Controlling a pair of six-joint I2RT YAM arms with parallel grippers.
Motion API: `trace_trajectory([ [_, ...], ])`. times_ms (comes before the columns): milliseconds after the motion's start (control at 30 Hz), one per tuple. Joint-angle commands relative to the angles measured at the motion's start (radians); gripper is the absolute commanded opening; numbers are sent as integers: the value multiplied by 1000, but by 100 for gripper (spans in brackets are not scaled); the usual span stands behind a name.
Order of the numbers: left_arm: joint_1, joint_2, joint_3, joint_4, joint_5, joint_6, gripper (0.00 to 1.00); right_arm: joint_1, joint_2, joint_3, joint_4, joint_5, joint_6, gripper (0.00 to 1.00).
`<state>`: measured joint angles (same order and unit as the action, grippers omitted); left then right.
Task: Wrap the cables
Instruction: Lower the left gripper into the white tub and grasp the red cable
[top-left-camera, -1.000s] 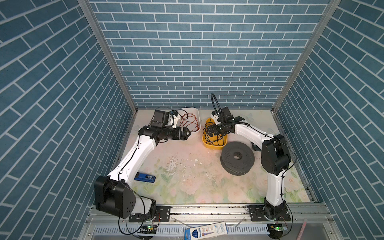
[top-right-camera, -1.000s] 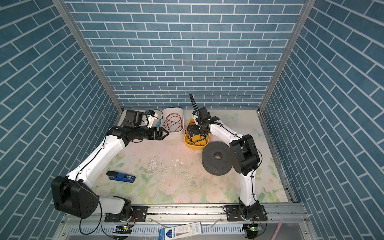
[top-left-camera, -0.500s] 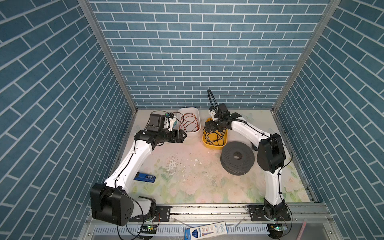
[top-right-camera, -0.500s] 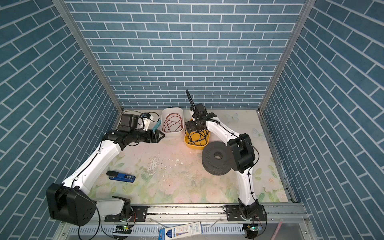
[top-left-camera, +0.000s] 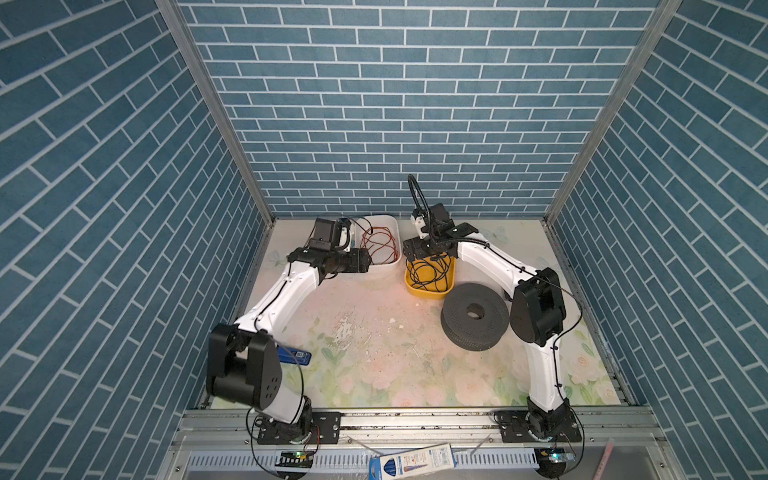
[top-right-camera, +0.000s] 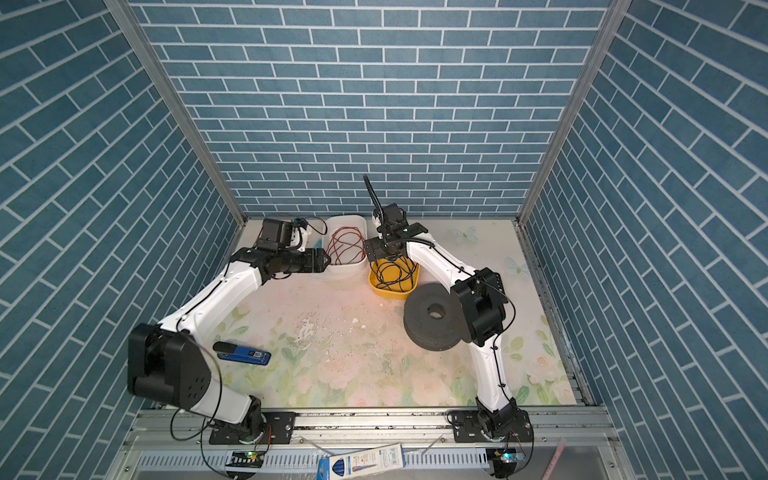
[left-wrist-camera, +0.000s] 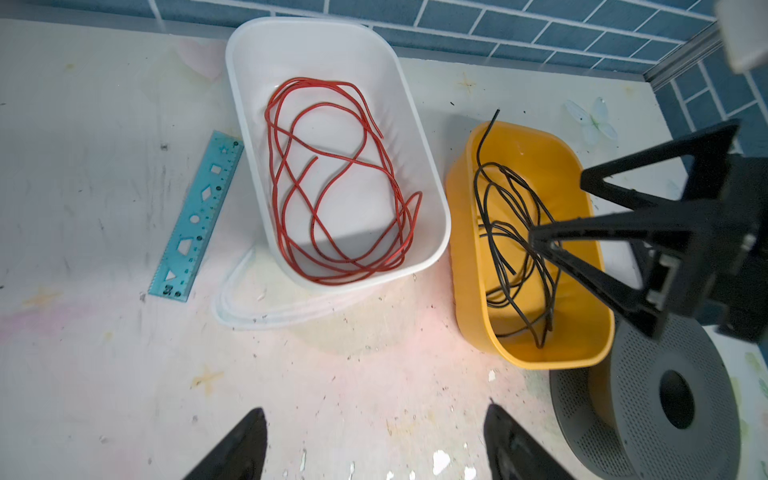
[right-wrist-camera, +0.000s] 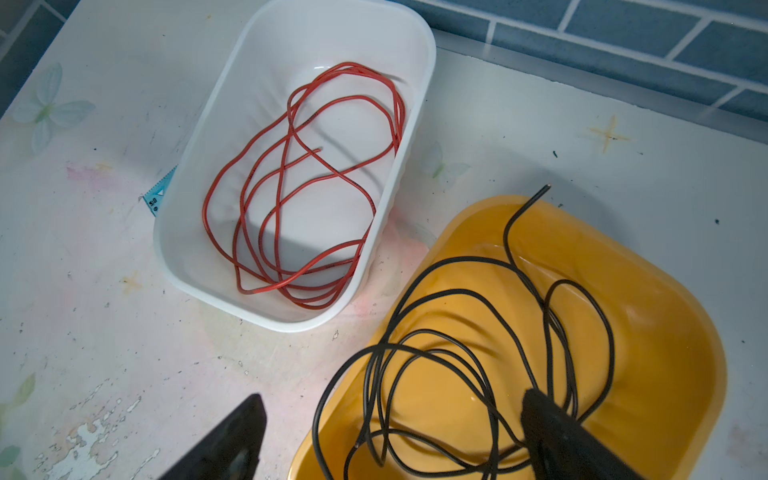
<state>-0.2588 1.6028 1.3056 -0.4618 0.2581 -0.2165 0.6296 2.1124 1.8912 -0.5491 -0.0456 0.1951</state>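
The cables (top-left-camera: 380, 245) (top-right-camera: 347, 245) are one orange-red wire lying in loose loops inside a white tub (top-left-camera: 398, 245) (left-wrist-camera: 316, 54) at the back of the table. Both wrist views show the cables (left-wrist-camera: 340, 272) (right-wrist-camera: 309, 297) untouched. My left gripper (top-left-camera: 367, 262) (top-right-camera: 325, 261) hovers at the tub's near-left side. It is open and empty, with bare table between its fingers in the left wrist view (left-wrist-camera: 374, 415). My right gripper (top-left-camera: 409, 251) (right-wrist-camera: 390, 401) is open over the yellow tub (top-left-camera: 430, 293) (right-wrist-camera: 665, 332). One of its fingers is above the black wire (right-wrist-camera: 457, 259).
A dark grey spool (top-left-camera: 473, 313) lies in front of the yellow tub, by the right arm. A blue tool (top-left-camera: 295, 356) lies near the left arm's base. A teal ruler (left-wrist-camera: 197, 216) and a clear tube loop (left-wrist-camera: 249, 307) lie beside the white tub. Brick walls close three sides.
The left arm has swung a little and its gripper stays beside the white tub. The right gripper has shifted slightly left and back over the yellow tub.
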Motion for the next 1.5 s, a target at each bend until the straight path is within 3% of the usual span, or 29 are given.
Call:
trace_trajectory([
  [0, -25, 100, 90, 50, -45, 39, 83, 7, -87, -50, 12, -24, 46, 96],
  [200, -39, 341, 323, 36, -79, 85, 82, 16, -197, -163, 36, -36, 82, 96],
  [500, -128, 671, 706, -172, -216, 148, 79, 18, -331, -302, 68, -36, 106, 96],
  [800, -132, 738, 690, -175, -229, 137, 79, 18, -443, -446, 101, -25, 113, 97],
  [1067, -131, 687, 615, -100, -199, 105, 75, 18, -460, -485, 112, -25, 113, 97],
  [1467, -138, 831, 746, -180, -256, 134, 76, 18, -448, -484, 108, -36, 104, 97],
])
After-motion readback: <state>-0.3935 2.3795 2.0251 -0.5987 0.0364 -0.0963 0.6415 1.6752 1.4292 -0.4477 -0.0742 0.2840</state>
